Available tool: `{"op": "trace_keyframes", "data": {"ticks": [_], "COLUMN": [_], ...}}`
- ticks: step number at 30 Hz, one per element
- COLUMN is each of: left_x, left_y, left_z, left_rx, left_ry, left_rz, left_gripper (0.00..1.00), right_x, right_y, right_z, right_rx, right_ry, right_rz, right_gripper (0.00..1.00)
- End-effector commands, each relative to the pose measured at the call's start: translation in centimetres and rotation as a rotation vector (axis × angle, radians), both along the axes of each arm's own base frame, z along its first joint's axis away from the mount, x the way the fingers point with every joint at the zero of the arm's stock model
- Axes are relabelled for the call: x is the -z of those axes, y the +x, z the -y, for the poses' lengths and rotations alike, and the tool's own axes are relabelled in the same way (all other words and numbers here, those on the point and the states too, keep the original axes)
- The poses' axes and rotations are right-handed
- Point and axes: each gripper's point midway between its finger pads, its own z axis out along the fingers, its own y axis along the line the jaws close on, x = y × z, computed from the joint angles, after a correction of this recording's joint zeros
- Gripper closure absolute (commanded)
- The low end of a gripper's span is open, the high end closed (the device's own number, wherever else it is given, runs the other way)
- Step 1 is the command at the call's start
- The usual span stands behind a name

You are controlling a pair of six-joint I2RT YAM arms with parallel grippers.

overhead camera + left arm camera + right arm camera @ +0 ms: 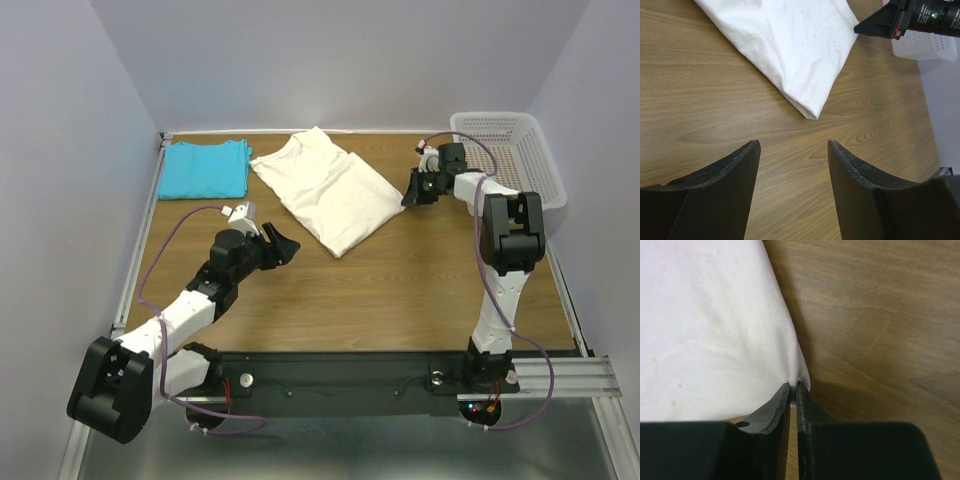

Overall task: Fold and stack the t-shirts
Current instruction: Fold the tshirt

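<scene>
Cream t-shirt (330,190), 1, pinched by right claw (794,385); turquoise t-shirt (205,168), 1; left claw (794,143) released.

A cream t-shirt (325,192) lies folded and angled at the far middle of the table (400,290). A folded turquoise t-shirt (205,168) lies flat just left of it.

- From high behind the near edge, we look down on the whole tabletop (400,290).
- Our left wrist view looks ahead, low over it.
- Our right wrist view sits closest; all three share the cream t-shirt (705,330).
</scene>
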Motion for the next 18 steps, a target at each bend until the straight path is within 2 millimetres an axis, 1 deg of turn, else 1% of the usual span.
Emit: {"op": "trace_keyframes", "data": {"ticks": [1, 4, 5, 8, 9, 10, 11, 12, 13, 15, 16, 17, 18], "left_x": [-1.3, -0.6, -0.4, 0.1, 0.2, 0.6, 0.8, 1.0, 1.5, 1.7, 1.8, 2.1, 2.1], "left_y": [-0.1, -0.7, -0.9, -1.8, -2.2, -2.6, -2.8, -3.1, -3.6, -4.2, -4.4, -4.7, -4.9], "left_z": [0.4, 0.6, 0.7, 1.1, 1.3, 1.3, 1.3, 1.4, 1.3, 1.4, 1.4, 1.3, 1.4], "left_rx": [0.021, 0.040, 0.047, 0.082, 0.101, 0.107, 0.111, 0.116, 0.122, 0.128, 0.129, 0.129, 0.134], "left_ry": [-0.048, -0.053, -0.055, -0.072, -0.078, -0.083, -0.088, -0.093, -0.096, -0.115, -0.121, -0.127, -0.131], "left_rz": [0.048, 0.028, 0.022, -0.005, -0.012, -0.026, -0.031, -0.041, -0.056, -0.067, -0.073, -0.084, -0.086], "left_gripper": [0.33, 0.33, 0.33, 0.33, 0.33, 0.33, 0.33, 0.33, 0.33, 0.33, 0.33, 0.33, 0.33], "right_x": [-1.5, -1.7, -1.8, -2.0, -2.0, -0.8, -1.8, -0.9, -1.5, -1.4, -0.8, -1.5, -1.6], "right_y": [-1.2, -2.9, -3.9, -5.9, -7.7, -9.6, -9.6, -11.4, -12.6, -14.6, -16.5, -17.2, -18.0], "right_z": [0.5, 0.8, 0.9, 0.9, 0.9, 0.9, 0.9, 0.9, 0.8, 0.8, 0.9, 0.8, 0.9], "right_rx": [-0.011, -0.012, -0.014, -0.023, -0.032, -0.039, -0.047, -0.056, -0.069, -0.099, -0.114, -0.144, -0.157], "right_ry": [-0.011, -0.022, -0.028, -0.026, -0.023, -0.025, -0.024, -0.025, -0.020, -0.027, -0.026, -0.028, -0.034], "right_rz": [0.025, 0.017, 0.014, 0.000, -0.015, -0.058, -0.034, -0.072, -0.071, -0.085, -0.125, -0.102, -0.105], "right_gripper": [0.89, 0.92, 0.93, 0.94, 0.95, 0.95, 0.95, 0.95, 0.95, 0.95, 0.93, 0.91, 0.88]}}
